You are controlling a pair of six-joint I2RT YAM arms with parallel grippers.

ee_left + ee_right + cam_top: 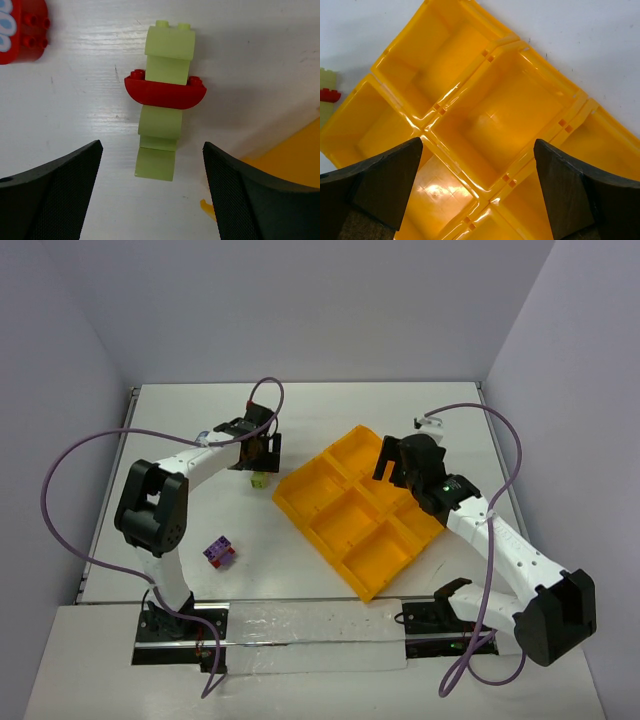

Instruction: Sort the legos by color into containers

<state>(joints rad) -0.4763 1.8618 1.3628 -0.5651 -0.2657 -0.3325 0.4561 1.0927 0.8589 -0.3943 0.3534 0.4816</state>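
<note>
Left arm reaches forward, elbow bent; left claw points down, jaws spread wide. Right arm extends forward-left; right claw tilts down, jaws wide apart.

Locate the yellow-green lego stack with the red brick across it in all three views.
Top external: lego stack left of centre, just off the tray's left corner.
Left wrist: mid-frame, red brick across its upper half.
Right wrist: at the far left edge, cut off by the frame.
Shared landmark: the orange-yellow tray, which is at the lower right in the left wrist view and fills the right wrist view.
</note>
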